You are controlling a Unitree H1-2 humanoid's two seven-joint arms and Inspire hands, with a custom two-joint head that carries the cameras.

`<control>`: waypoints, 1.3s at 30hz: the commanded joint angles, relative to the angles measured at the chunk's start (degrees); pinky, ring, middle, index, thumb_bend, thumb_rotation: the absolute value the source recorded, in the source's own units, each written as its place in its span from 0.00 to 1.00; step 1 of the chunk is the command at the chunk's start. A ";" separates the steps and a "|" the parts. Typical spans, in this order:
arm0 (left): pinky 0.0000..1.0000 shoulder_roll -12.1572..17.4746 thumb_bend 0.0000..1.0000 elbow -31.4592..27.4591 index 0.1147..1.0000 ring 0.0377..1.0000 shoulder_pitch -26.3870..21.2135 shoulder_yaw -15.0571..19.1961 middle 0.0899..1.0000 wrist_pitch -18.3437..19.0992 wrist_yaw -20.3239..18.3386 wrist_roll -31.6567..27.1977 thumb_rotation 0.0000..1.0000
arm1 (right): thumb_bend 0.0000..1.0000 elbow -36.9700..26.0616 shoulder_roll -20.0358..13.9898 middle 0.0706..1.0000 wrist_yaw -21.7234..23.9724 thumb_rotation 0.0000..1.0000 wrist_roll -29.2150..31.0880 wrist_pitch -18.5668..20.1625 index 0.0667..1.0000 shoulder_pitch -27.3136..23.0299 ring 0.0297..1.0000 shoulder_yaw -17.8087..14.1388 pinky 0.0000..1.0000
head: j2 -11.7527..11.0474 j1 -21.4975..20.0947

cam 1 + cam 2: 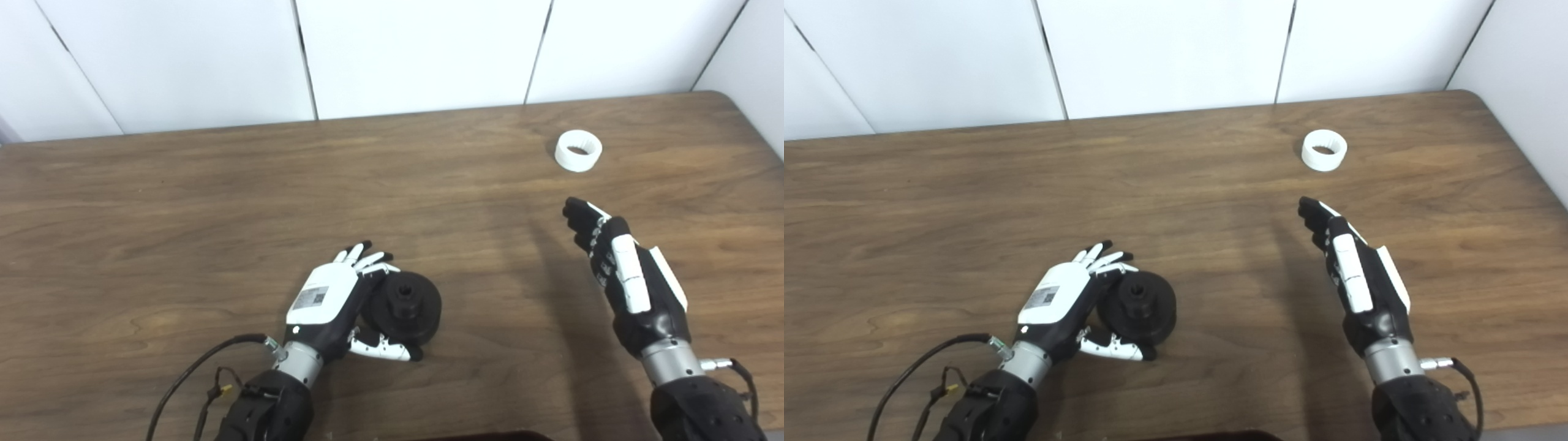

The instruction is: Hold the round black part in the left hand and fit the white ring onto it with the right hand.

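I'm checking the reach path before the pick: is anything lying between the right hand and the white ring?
Nothing visible. Only bare table lies between the right hand and the white ring, which sits just beyond the open hand's fingertips.

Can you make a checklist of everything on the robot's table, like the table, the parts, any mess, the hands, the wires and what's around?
Surface: brown wooden table, bare wood over most of it.
Job's things: round black part near the front edge, touched by the left hand; white ring lying alone far back on the right, not on the black part.
Clutter: nothing seen.
Hands: left hand cupped around the black part's left side, thumb under its front; it is not lifted. Right hand open, holding nothing, short of the ring.
Cables: black cable looping by the left wrist; a thin one at the right wrist.
Surroundings: white wall panels behind the table.
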 commanded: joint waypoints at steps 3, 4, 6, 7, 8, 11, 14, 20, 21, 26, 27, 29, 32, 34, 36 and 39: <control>1.00 2.09 0.52 1.32 0.42 1.00 0.60 -0.43 0.89 2.46 -4.25 2.73 0.06 | 0.57 -5.46 -0.01 0.89 -0.75 0.97 0.93 2.52 0.84 -4.05 0.95 -1.56 1.00 | -0.29 -1.32; 1.00 2.19 0.52 1.44 0.42 1.00 0.56 -0.30 0.89 2.46 -4.26 2.65 0.06 | 0.57 -6.44 -0.62 0.89 -0.91 0.98 0.91 4.19 0.84 -5.17 0.95 -2.08 1.00 | -0.66 -2.17; 1.00 2.34 0.52 1.72 0.42 1.00 0.55 -0.13 0.89 2.29 -4.05 2.49 0.06 | 0.56 -7.65 -1.50 0.89 -1.13 0.97 0.75 6.33 0.85 -7.06 0.94 -2.86 0.96 | -0.96 -3.01; 1.00 2.41 0.52 1.82 0.42 1.00 0.60 -0.17 0.89 2.26 -3.99 2.57 0.06 | 0.56 -7.83 -2.17 0.89 -1.30 0.97 1.09 6.85 0.86 -8.39 0.94 -3.43 0.95 | -1.11 -3.40; 1.00 2.46 0.52 1.94 0.42 1.00 0.73 -0.23 0.89 2.17 -3.83 2.65 0.06 | 0.55 -7.88 -2.93 0.89 -1.46 0.96 1.44 7.04 0.85 -9.43 0.94 -3.82 0.94 | -1.48 -3.96; 1.00 2.57 0.52 2.11 0.42 1.00 1.15 -0.37 0.89 1.97 -3.45 2.75 0.06 | 0.56 -7.80 -5.38 0.89 -2.38 0.94 1.50 7.20 0.84 -11.98 0.94 -4.21 0.94 | -2.03 -4.34; 1.00 2.52 0.52 2.49 0.42 1.00 1.53 -0.33 0.89 1.71 -2.92 2.42 0.06 | 0.56 -7.20 -8.19 0.89 -3.57 0.93 0.88 7.20 0.83 -14.20 0.94 -3.85 0.93 | -2.62 -4.38; 1.00 2.96 0.52 2.75 0.42 1.00 2.05 -0.51 0.89 1.23 -2.20 3.00 0.06 | 0.58 -2.97 -17.39 0.91 -4.05 0.78 0.81 7.20 0.85 -19.52 0.96 -1.94 0.95 | -5.05 -5.67; 1.00 3.07 0.52 2.76 0.42 1.00 2.16 -0.49 0.89 1.16 -2.11 2.92 0.06 | 0.57 -1.78 -18.84 0.92 -3.88 0.71 0.26 7.20 0.86 -20.60 0.96 -1.49 0.95 | -5.24 -5.88; 1.00 3.46 0.52 3.16 0.42 1.00 2.55 -0.45 0.89 0.99 -1.51 2.55 0.06 | 0.70 4.95 -24.61 0.93 1.75 0.45 -9.61 7.21 0.86 -25.63 0.95 0.86 0.93 | -6.57 -7.18; 1.00 3.50 0.52 3.19 0.42 1.00 2.62 -0.42 0.89 0.96 -1.40 2.46 0.06 | 0.74 6.14 -25.02 0.93 3.22 0.41 -11.19 7.21 0.87 -26.59 0.94 0.87 0.93 | -6.57 -7.18; 1.00 3.53 0.52 3.35 0.42 1.00 2.82 -0.44 0.90 0.90 -1.11 2.49 0.06 | 0.81 8.47 -25.69 0.93 6.02 0.35 -14.80 7.21 0.87 -28.50 0.94 1.03 0.92 | -7.74 -7.73; 1.00 3.63 0.52 3.66 0.42 1.00 3.24 -0.42 0.90 0.45 -0.37 2.24 0.06 | 0.89 11.93 -26.93 0.90 10.49 0.32 -21.97 7.20 0.87 -31.54 0.89 1.93 0.83 | -9.17 -8.27; 1.00 3.65 0.52 3.89 0.42 1.00 3.49 -0.37 0.89 0.10 0.24 2.02 0.06 | 0.90 13.60 -26.82 0.89 12.90 0.32 -25.31 7.20 0.87 -33.04 0.89 1.83 0.83 | -9.86 -8.42; 1.00 3.75 0.52 4.17 0.42 1.00 3.79 -0.37 0.89 -0.21 0.78 1.87 0.06 | 0.93 15.38 -26.88 0.88 15.22 0.31 -29.17 7.20 0.87 -34.58 0.89 1.86 0.83 | -10.58 -8.52; 1.00 4.00 0.51 4.77 0.42 1.00 4.28 -0.48 0.89 -0.70 1.56 1.97 0.06 | 0.92 17.94 -28.28 0.93 17.78 0.29 -32.46 7.18 0.88 -36.40 0.94 2.73 0.90 | -12.56 -8.46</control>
